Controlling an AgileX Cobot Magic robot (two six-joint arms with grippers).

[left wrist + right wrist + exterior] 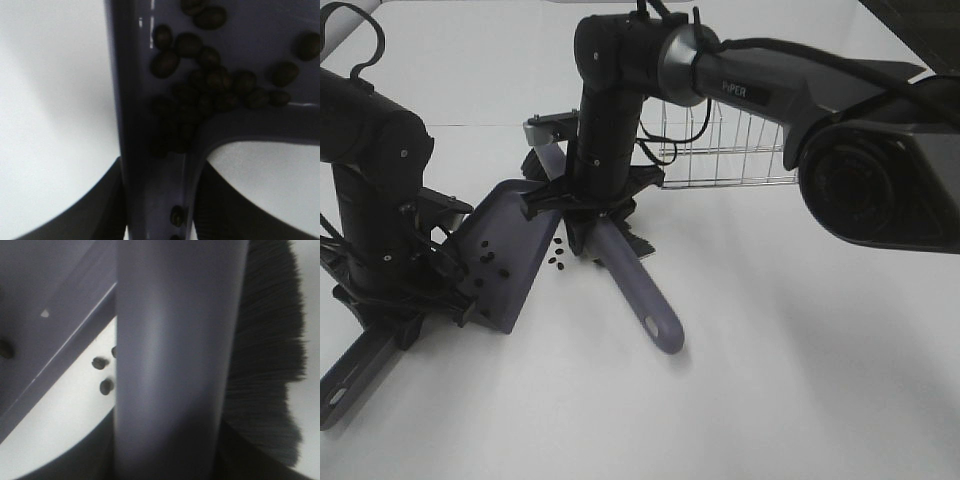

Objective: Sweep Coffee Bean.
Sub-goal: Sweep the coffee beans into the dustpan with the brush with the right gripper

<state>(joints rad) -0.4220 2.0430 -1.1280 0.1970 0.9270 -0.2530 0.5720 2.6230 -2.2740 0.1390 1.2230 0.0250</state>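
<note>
The left claw (159, 220) is clenched on the handle of the pan (510, 220), its two dark fingers (95, 217) pressed to either side of the purple-grey stem with no gap showing. The pan sits tilted on the table (770, 350), its lip turned toward the brush (640, 300). The right claw (165, 460) reaches down just beside the pan's lip and is clamped tight on the brush handle, which fills the space between its fingers; the handle's free end runs away from the pan across the table. The black bristles (265, 340) fan out on the side of the handle away from the pan. The beans (200, 95) lie mostly inside the pan, heaped in the back corner where the handle joins, with a few scattered further up its floor. A small cluster of them (560, 255) lies on the table just off the pan's lip, beside the brush handle, apart from the pan's edge. A wire basket (720, 150) stands beyond the pan, behind the right arm.
</note>
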